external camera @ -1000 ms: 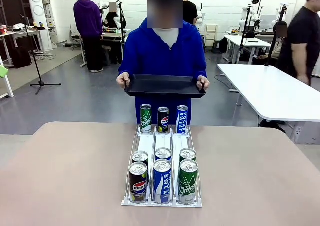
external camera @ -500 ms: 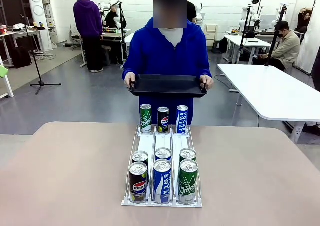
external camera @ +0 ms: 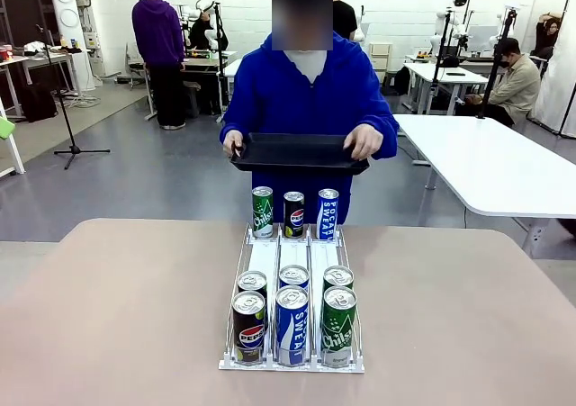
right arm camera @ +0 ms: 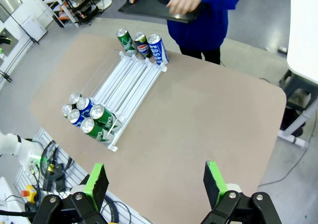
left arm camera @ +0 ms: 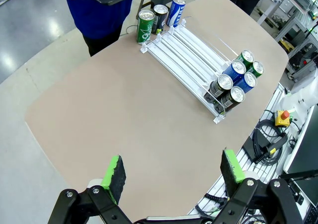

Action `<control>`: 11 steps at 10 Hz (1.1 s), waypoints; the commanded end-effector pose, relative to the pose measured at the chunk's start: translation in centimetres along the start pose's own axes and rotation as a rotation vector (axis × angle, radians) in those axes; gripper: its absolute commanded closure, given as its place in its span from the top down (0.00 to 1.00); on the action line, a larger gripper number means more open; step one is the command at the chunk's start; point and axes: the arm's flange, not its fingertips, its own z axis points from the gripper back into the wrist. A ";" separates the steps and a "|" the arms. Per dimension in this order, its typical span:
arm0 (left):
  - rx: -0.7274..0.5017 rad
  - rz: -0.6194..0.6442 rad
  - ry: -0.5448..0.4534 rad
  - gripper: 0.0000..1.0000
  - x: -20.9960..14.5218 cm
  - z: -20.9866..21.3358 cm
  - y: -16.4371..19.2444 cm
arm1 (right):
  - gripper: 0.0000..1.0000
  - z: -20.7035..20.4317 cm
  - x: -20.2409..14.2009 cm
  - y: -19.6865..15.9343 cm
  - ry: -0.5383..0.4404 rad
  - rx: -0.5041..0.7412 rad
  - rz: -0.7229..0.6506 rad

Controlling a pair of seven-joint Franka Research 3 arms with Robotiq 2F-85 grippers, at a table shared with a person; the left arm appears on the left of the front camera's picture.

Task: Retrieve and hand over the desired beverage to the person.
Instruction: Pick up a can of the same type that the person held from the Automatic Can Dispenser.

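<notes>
1. Left gripper [left arm camera: 173, 169]: jaws spread wide, nothing between the green pads. It hangs high over the near side of the counter [left arm camera: 114, 114].
2. Right gripper [right arm camera: 155, 178]: jaws equally wide and empty, also high above the counter.
3. Clear three-lane rack [external camera: 265, 257] at mid-counter. At its near end stand a Pepsi can [external camera: 248, 327], a Pocari Sweat can [external camera: 292, 325] and a green can [external camera: 338, 325], each with a second can touching behind it. Unchanged from a second ago.
4. Three far cans [external camera: 294, 214] stand upright side by side at the rack's far end, also unmoved.
5. The person [external camera: 306, 91] in the blue hoodie stands just beyond the far edge, holding a black tray [external camera: 297, 151] level above the far cans.
6. Change: half a second ago both hands gripped the tray's short ends. Now the hand at picture right [external camera: 364, 140] has come inward and lies on top of the rim; the other hand [external camera: 234, 145] stays at its end. A second ago the person stood slightly further to picture left.
</notes>
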 end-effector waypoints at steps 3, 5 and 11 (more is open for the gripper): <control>-0.006 -0.007 -0.004 1.00 0.1 0.2 0.1 | 1.00 0.0 0.0 0.1 -0.003 0.008 0.006; -0.006 -0.007 -0.004 1.00 0.1 0.2 0.1 | 1.00 0.0 0.0 0.1 -0.003 0.008 0.006; -0.006 -0.007 -0.004 1.00 0.1 0.2 0.1 | 1.00 0.0 0.0 0.1 -0.003 0.008 0.006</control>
